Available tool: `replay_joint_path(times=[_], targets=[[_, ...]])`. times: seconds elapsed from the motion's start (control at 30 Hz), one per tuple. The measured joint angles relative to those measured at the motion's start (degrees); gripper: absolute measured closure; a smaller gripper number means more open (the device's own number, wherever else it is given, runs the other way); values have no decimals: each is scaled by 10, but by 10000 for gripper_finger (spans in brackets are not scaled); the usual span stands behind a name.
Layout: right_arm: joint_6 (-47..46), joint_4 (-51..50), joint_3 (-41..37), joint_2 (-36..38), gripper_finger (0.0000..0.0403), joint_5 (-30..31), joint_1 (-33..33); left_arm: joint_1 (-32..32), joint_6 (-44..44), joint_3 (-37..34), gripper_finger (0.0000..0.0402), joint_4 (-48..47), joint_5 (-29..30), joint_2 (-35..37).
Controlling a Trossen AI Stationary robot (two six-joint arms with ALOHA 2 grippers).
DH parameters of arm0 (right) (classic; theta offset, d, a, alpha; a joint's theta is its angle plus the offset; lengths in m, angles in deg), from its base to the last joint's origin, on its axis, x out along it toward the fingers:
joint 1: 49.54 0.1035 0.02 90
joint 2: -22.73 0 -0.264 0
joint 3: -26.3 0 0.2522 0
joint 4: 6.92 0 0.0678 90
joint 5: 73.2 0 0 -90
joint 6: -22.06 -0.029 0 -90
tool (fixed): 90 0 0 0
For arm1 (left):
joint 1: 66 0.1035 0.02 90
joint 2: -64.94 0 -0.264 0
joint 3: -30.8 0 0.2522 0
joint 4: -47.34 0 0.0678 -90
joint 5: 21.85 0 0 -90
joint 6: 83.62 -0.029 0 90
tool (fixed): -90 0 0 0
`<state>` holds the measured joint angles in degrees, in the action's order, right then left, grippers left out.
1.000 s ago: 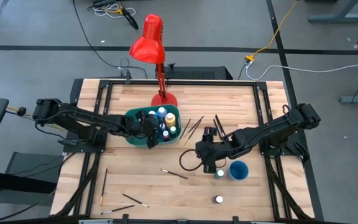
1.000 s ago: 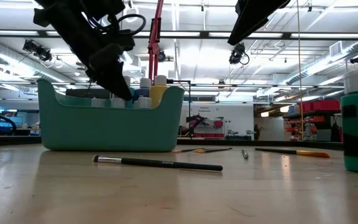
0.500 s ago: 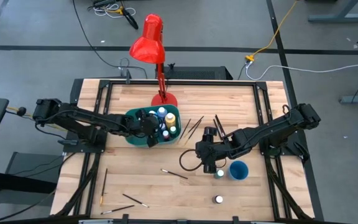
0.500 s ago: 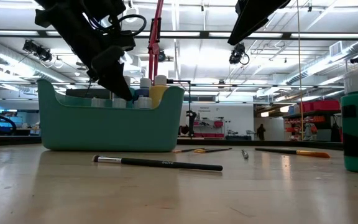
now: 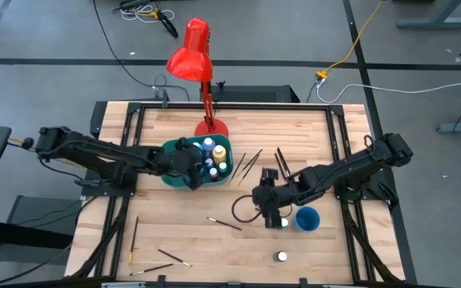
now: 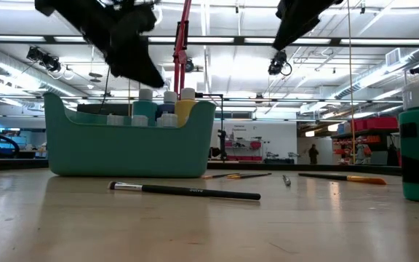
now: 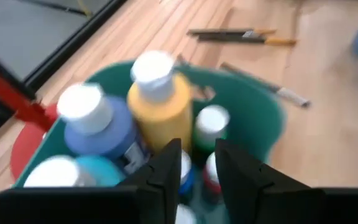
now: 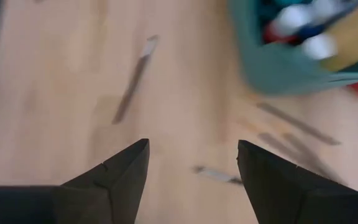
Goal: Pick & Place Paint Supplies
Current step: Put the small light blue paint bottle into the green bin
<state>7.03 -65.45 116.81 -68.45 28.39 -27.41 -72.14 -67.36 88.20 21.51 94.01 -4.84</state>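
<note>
High: L gripper [image 5: 189, 164] over teal bin [image 5: 169, 178], bottles [image 5: 214, 154] packed inside. R gripper [image 5: 272, 210] above a bottle [image 5: 283, 222] just left of blue cup [image 5: 306, 218]; bare wood near side, loose brushes [image 5: 225, 224].
Low: L arm above bin rim [image 6: 129, 116].
L wrist: fingers [image 7: 166, 171] narrowly apart, empty.
R wrist: fingers [image 8: 120, 171] spread wide, empty.

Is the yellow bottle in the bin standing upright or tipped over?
Upright. The yellow bottle stands among other bottles in the teal bin, its white cap pointing up above the rim.
</note>
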Motion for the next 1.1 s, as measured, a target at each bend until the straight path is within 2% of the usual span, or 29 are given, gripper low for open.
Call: replay_joint_path(times=[0.17, 0.3, 0.6, 0.9, 1.1], targets=[[-50, -48, 0, 0, 151, -96, 14, -27, -2, 19, 275, 2, 0, 5], [-69, -99, 0, 0, 151, -149, 30, -41, -3, 20, 264, -1, 15, 5], [-44, -126, 0, -45, 160, -173, 67, -50, 14, 20, 257, 1, 35, 5], [-57, -155, 0, -87, 187, -176, 57, -50, 14, 20, 257, 5, 35, 5], [-55, -156, 0, -87, 178, -161, 57, -49, -1, 20, 259, 5, 35, 5]])
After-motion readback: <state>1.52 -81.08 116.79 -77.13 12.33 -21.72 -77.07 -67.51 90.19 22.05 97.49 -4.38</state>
